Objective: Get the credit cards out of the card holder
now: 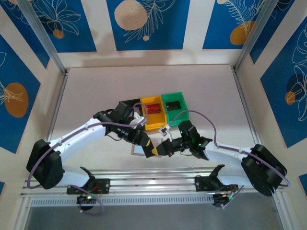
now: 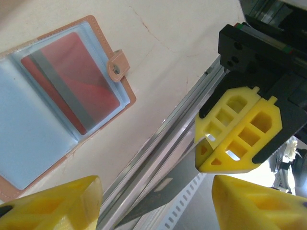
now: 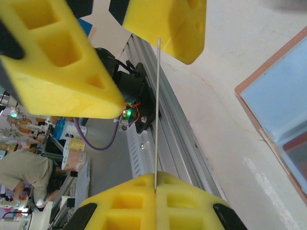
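Mid handover, I reckon. right gripper (image 3: 156, 186) clamped on thin card (image 3: 157, 110), edge-on. left gripper (image 2: 158, 206) jaws part-open, straddling it, no grip yet. card holder (image 2: 127, 97) open on table (image 2: 192, 28), red card (image 2: 72, 81) in pocket. Next: left pinches, then right releases.

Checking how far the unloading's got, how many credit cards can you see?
3 credit cards: one red in the card holder pocket, one clamped edge-on in the right gripper, one red apparently in the yellow bin. The green bin's dark item may be another.
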